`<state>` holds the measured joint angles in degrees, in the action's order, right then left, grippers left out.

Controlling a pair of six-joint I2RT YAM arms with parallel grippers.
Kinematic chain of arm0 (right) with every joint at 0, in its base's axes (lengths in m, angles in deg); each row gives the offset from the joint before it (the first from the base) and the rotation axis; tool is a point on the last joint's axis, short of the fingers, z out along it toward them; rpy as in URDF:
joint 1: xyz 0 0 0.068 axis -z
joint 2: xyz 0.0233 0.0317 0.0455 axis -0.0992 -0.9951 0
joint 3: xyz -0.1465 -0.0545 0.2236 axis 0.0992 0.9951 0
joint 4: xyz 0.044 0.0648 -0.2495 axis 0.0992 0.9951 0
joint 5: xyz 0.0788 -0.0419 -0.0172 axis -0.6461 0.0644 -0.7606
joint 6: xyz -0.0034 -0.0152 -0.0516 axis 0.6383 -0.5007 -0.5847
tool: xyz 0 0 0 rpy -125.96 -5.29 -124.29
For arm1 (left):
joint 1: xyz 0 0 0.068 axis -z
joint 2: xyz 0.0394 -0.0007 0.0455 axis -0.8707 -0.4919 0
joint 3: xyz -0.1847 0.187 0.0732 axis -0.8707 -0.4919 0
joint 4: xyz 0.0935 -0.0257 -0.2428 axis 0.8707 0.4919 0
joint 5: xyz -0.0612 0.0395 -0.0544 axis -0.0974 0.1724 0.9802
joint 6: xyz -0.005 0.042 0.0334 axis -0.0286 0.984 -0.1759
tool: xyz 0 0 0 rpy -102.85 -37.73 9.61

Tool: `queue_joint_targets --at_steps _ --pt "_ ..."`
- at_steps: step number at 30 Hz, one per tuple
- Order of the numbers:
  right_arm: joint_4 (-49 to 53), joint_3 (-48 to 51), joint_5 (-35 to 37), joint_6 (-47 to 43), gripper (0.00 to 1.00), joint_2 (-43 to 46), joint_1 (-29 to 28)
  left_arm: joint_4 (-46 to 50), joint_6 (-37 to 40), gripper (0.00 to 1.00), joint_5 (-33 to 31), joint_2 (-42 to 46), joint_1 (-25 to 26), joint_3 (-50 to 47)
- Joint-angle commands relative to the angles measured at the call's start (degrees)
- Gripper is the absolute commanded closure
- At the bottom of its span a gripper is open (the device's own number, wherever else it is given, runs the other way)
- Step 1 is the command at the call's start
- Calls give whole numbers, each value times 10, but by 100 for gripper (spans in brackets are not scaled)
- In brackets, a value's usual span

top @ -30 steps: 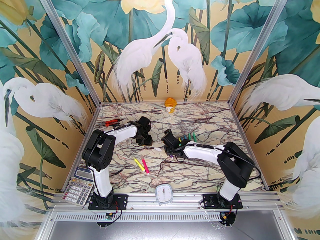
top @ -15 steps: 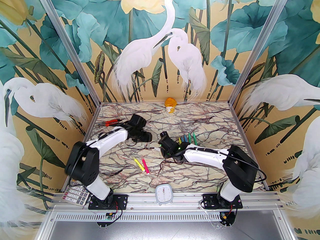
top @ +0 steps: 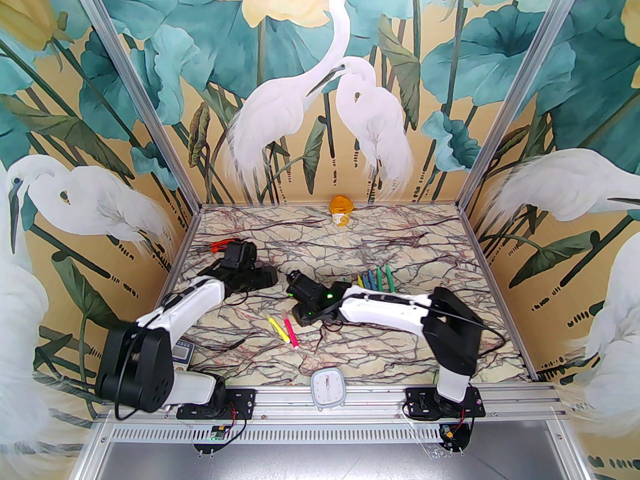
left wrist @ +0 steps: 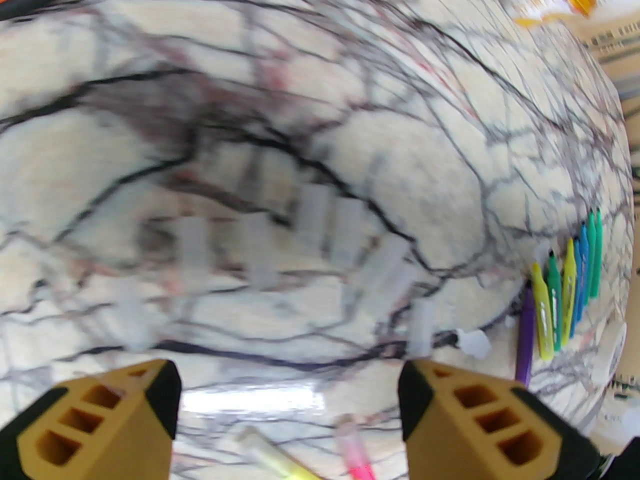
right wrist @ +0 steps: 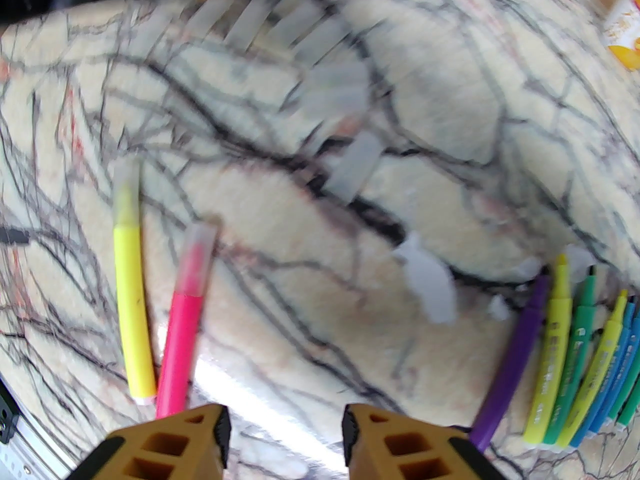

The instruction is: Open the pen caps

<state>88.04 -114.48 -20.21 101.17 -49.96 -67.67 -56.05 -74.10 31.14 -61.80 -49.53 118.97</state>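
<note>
Several loose clear pen caps [left wrist: 312, 213] lie scattered on the marble ahead of my left gripper [left wrist: 287, 393], which is open with nothing between its fingers. In the top view the left gripper [top: 272, 277] hangs left of centre. My right gripper [right wrist: 285, 428] is open and empty, low over the table beside a yellow pen [right wrist: 131, 293] and a pink pen [right wrist: 180, 328]. Both pens wear clear caps [right wrist: 197, 253]. More loose caps [right wrist: 355, 168] lie beyond them. A row of uncapped pens [right wrist: 560, 348], with a purple pen [right wrist: 515, 363] at its left, lies to the right. The right gripper [top: 302, 318] sits beside the pink pen [top: 290, 333].
An orange-lidded cup [top: 341, 209] stands at the back edge. Orange-handled pliers [top: 222, 244] lie at the back left behind the left wrist. A white timer [top: 327, 382] sits on the front rail and a calculator [top: 182, 353] is half hidden under the left arm. White scraps [right wrist: 427, 283] lie mid-table.
The left arm has folded back and down to the left, carrying its gripper leftward. The right gripper has swung left from the pen row to the yellow and pink pens.
</note>
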Motion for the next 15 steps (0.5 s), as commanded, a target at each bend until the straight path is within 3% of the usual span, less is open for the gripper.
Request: queue_joint_targets --at_steps 1,15 --pt "64 -47 -30 3 55 -37 -10 -35 -4 22 -39 24 -8 -19" --pt "135 -166 -71 14 55 -145 -20 -101 -6 21 -66 47 -12 -75"
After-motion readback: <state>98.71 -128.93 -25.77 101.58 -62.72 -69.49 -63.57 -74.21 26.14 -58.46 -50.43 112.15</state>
